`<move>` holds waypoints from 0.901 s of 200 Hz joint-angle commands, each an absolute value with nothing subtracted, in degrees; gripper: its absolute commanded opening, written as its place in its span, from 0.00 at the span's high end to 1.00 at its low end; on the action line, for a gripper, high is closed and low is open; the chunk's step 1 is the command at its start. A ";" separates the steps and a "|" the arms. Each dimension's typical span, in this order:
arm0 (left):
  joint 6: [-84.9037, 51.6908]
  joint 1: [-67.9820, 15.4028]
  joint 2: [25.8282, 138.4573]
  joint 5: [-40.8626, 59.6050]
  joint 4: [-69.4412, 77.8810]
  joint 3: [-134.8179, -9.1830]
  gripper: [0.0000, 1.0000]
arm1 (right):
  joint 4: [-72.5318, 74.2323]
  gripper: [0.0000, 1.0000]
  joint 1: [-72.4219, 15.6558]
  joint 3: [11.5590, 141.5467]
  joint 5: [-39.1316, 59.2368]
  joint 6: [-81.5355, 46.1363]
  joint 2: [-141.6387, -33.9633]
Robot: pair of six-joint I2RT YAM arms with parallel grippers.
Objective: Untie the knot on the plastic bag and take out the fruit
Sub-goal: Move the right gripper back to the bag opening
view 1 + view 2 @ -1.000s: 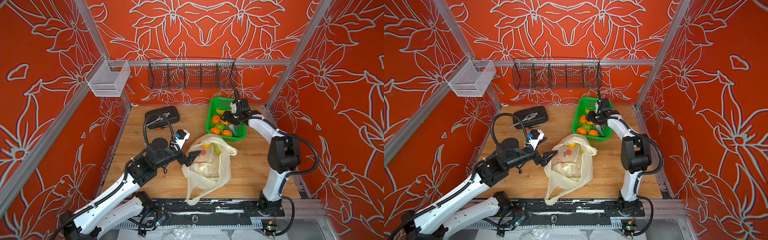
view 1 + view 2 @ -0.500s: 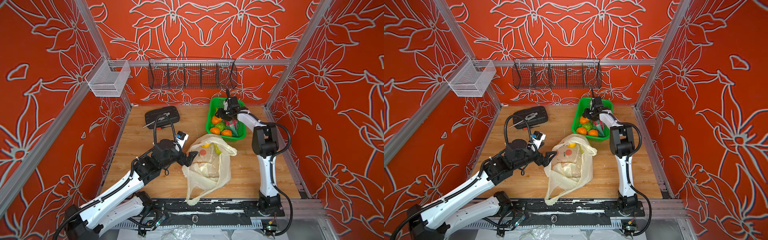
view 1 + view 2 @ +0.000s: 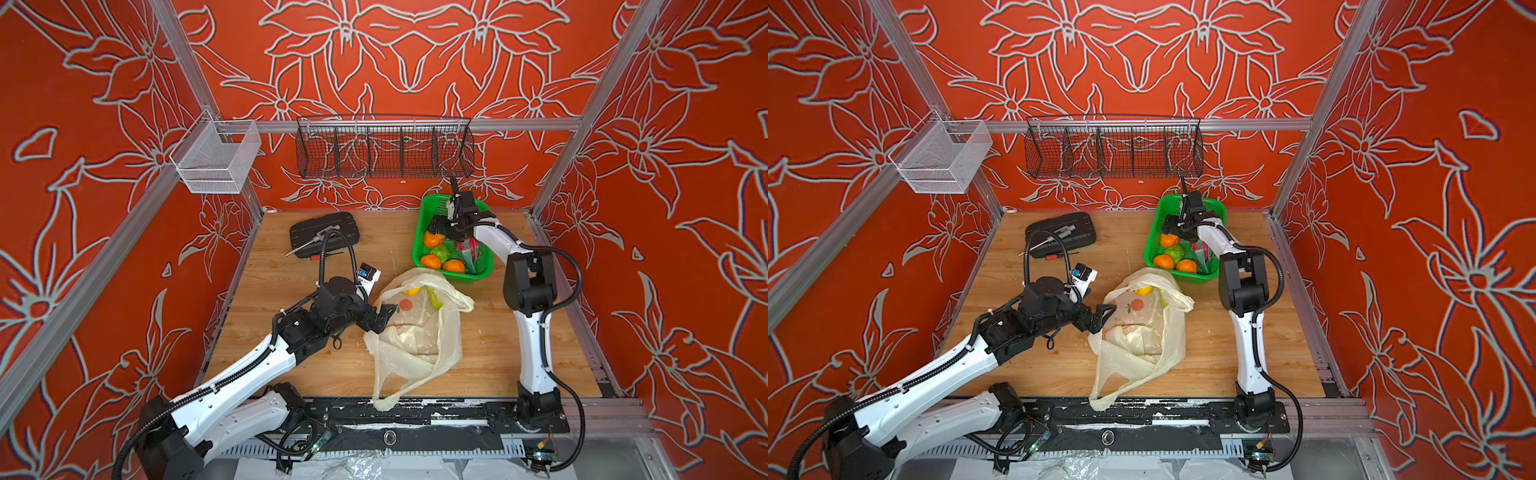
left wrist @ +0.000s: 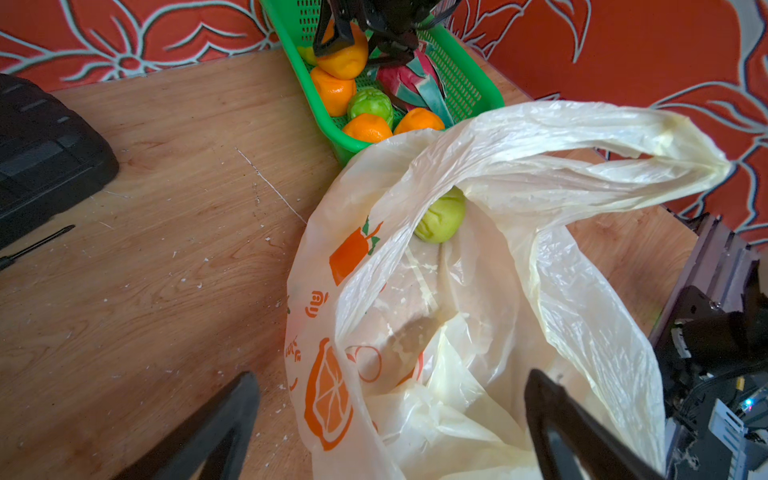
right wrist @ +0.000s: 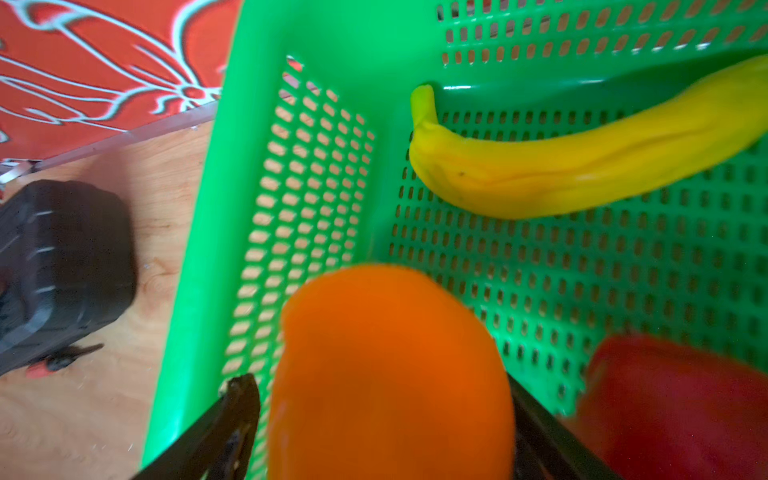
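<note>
The plastic bag (image 3: 415, 332) (image 3: 1138, 332) lies in the middle of the table with its mouth gaping. The knot is out of view; the handle loops hang loose. Inside the bag (image 4: 478, 291) sit a green fruit (image 4: 440, 216) and a yellow one (image 3: 411, 291). My left gripper (image 3: 384, 318) (image 4: 392, 380) is open, straddling the bag's left rim. My right gripper (image 3: 436, 227) (image 5: 382, 399) hangs open over the green basket (image 3: 457, 276). An orange (image 5: 390, 374) (image 3: 433, 240) lies between its fingers, with a gap at one finger. More oranges, a green fruit and a pink dragon fruit (image 3: 469, 251) fill the basket.
A yellow banana (image 5: 582, 166) lies at the basket's far end. A black tool case (image 3: 324, 228) with a screwdriver (image 3: 303, 249) sits at the back left. A black wire rack (image 3: 384, 151) and a white mesh bin (image 3: 216, 160) hang on the walls.
My right arm has folded in closer to the basket and its jaws have widened around the orange. My left gripper has edged toward the bag, still open.
</note>
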State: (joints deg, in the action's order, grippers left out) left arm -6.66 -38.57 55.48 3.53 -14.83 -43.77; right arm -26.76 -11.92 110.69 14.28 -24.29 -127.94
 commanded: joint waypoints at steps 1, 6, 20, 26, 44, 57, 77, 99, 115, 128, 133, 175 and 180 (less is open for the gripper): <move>-4.43 -38.31 58.48 1.81 -17.23 -46.64 0.02 | -28.15 0.11 -12.16 108.86 14.33 -22.69 -118.36; -4.04 -38.34 59.04 1.17 -17.51 -47.03 0.02 | -28.53 0.11 -12.18 108.21 14.45 -22.45 -116.82; -2.91 -38.32 60.64 0.19 -17.26 -47.96 0.02 | -28.75 0.10 -12.67 105.33 15.15 -21.74 -111.32; -2.24 -38.32 61.33 0.10 -16.72 -48.11 0.02 | -28.62 0.10 -12.97 103.63 15.40 -21.50 -108.72; -0.72 -38.17 64.29 -0.04 -16.08 -49.35 0.02 | -28.34 0.10 -14.25 98.35 16.69 -20.60 -100.48; -0.03 -38.01 66.93 -0.42 -16.08 -50.69 0.02 | -28.05 0.10 -15.58 94.47 17.66 -19.81 -94.02; 0.18 -37.47 70.87 -0.09 -15.41 -52.34 0.02 | -27.61 0.10 -18.90 87.75 17.26 -18.96 -84.38; 0.34 -36.88 74.66 1.45 -14.13 -53.94 0.02 | -28.78 0.10 -24.07 82.63 14.87 -18.18 -75.67; 0.36 -36.58 77.37 2.92 -12.92 -54.94 0.02 | -29.45 0.10 -28.25 79.89 12.84 -18.40 -70.73; 0.34 -36.39 79.35 3.94 -12.48 -55.94 0.00 | -29.18 0.11 -31.37 77.03 12.42 -19.37 -67.31; 0.29 -36.30 79.90 4.24 -12.35 -56.26 0.00 | -28.98 0.11 -32.46 75.87 12.12 -20.01 -66.09; -0.68 -36.05 83.16 5.10 -11.60 -58.04 0.07 | -26.94 0.14 -43.60 66.24 8.51 -22.49 -58.91; -0.83 -36.04 83.52 4.94 -11.60 -58.17 0.08 | -26.47 0.14 -44.65 65.04 8.12 -22.67 -58.33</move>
State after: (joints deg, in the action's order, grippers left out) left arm -0.80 -36.64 82.08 3.88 -12.93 -56.49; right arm -27.57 -40.05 69.17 11.88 -21.19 -60.69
